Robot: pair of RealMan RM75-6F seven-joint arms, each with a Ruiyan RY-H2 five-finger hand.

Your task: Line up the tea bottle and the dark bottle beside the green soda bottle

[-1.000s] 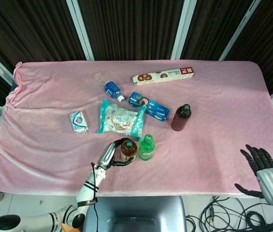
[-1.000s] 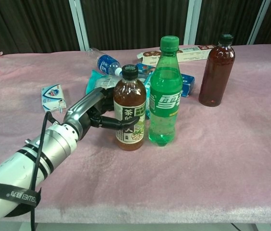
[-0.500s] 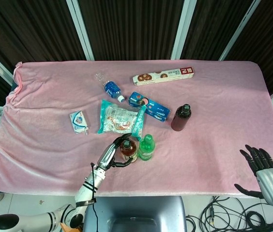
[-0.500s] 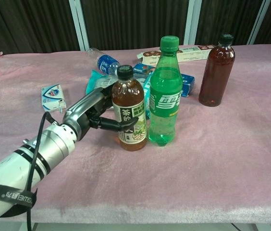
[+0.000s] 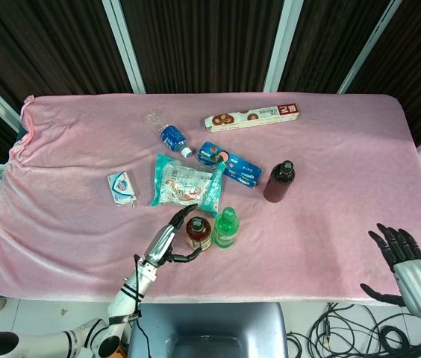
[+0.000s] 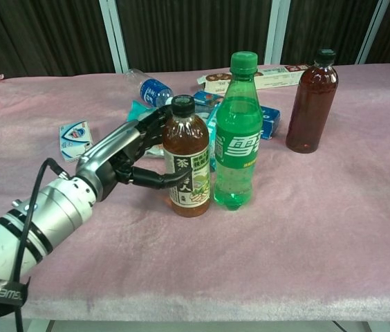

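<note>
The tea bottle (image 5: 198,233) (image 6: 187,162) stands upright on the pink cloth, right beside the green soda bottle (image 5: 225,227) (image 6: 236,138) on its left. My left hand (image 5: 164,242) (image 6: 122,155) is just left of the tea bottle with its fingers spread; only the thumb tip lies at the label. Farther back and to the right, the dark bottle (image 5: 278,181) (image 6: 311,100) stands alone. My right hand (image 5: 404,261) hangs with fingers apart and nothing in it, off the table's front right edge; only the head view shows it.
A water bottle (image 5: 167,133) (image 6: 146,86) lies on its side at the back. Behind the two bottles lie a snack bag (image 5: 186,183) and a blue biscuit pack (image 5: 229,164). A long biscuit box (image 5: 251,116) sits further back; a small white-blue pack (image 5: 122,186) (image 6: 77,138) lies left.
My left hand's fingers have opened off the tea bottle and the arm has drawn back slightly. The tea bottle, tilted half a second ago, now stands upright by the green bottle.
</note>
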